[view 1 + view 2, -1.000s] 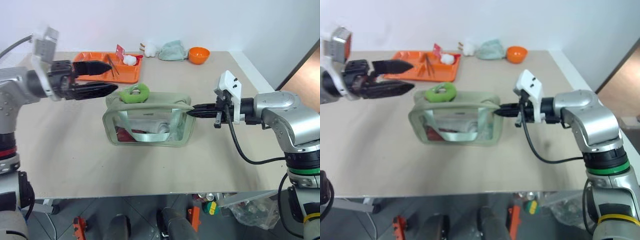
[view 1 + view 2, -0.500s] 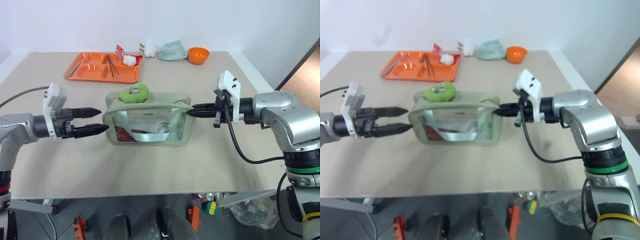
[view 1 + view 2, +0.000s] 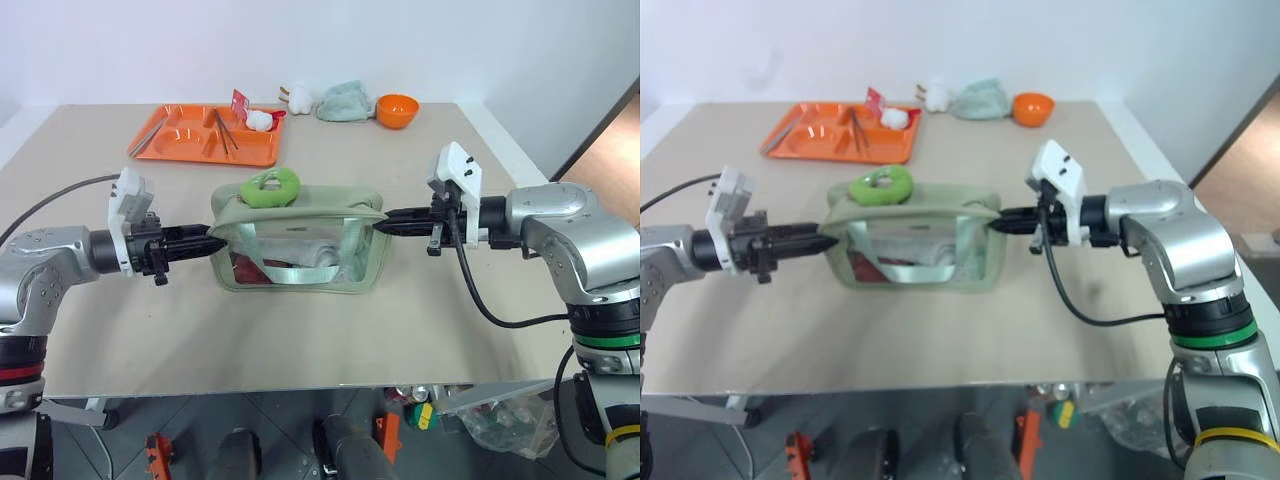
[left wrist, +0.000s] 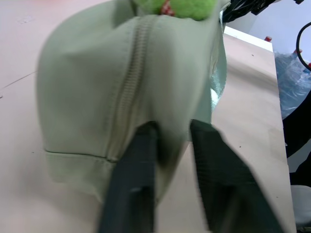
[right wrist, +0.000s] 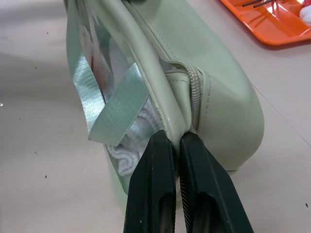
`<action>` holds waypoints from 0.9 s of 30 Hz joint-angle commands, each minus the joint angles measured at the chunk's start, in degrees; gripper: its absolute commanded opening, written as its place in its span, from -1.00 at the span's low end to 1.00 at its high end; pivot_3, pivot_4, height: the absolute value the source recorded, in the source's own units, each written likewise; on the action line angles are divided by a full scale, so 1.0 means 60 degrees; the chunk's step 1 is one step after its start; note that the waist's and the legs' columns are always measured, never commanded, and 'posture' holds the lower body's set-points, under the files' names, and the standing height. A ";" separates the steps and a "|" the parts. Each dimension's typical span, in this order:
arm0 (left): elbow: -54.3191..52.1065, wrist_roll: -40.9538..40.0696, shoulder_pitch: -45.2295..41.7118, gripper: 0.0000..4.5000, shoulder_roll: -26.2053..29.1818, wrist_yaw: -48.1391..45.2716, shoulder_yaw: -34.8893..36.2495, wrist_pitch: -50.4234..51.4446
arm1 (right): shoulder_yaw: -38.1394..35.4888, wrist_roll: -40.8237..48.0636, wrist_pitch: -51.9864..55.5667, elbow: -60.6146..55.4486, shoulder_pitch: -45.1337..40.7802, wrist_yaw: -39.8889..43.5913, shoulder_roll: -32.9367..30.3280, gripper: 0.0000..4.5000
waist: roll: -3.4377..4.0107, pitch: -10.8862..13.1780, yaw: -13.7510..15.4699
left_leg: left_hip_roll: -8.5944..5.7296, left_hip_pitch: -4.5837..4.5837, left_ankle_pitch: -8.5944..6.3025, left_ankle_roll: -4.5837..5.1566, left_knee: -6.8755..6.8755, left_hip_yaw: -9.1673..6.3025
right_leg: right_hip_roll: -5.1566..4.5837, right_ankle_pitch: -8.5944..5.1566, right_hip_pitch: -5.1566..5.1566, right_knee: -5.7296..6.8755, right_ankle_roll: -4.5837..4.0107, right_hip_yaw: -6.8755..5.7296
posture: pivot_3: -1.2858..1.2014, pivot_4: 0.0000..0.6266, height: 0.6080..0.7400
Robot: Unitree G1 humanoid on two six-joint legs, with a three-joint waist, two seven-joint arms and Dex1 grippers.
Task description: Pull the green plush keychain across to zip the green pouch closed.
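Note:
The green pouch (image 3: pixel 300 235) stands mid-table, its zipper top facing up. On the top's left part lies the green plush keychain (image 3: pixel 268 187), a lime fuzzy ring. My left gripper (image 3: pixel 212 241) lies level at the pouch's left end. In the left wrist view its fingers (image 4: pixel 141 160) pinch a fold of that end's fabric. My right gripper (image 3: pixel 382 225) is shut on the pouch's right end. The right wrist view shows its fingers (image 5: pixel 155 165) clamped on the seam beside the zipper's end. Neither gripper touches the keychain.
An orange tray (image 3: pixel 180 148) with utensils and a white item sits at the back left. Behind the pouch are a white plush (image 3: pixel 300 97), a pale teal cloth (image 3: pixel 345 100) and an orange bowl (image 3: pixel 397 109). Bare table lies in front of the pouch.
My left arm dropped from above the pouch's left side to table height. It moved in to the pouch's left end and its fingers closed there. The right arm stayed still.

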 commanded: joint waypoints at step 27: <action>0.0173 0.0761 -0.0604 -1.00 -0.0281 0.0401 -0.0306 -0.0610 | -0.1956 0.1037 0.0207 0.0418 -0.1048 0.0314 -0.1251 0.98 | 0.0002 0.0001 0.0065 | -0.0011 0.0004 0.0001 0.0001 0.0002 0.0004 | -0.0011 0.0003 0.0006 -0.0003 0.0005 0.0002 | 0.03 -0.52 1.00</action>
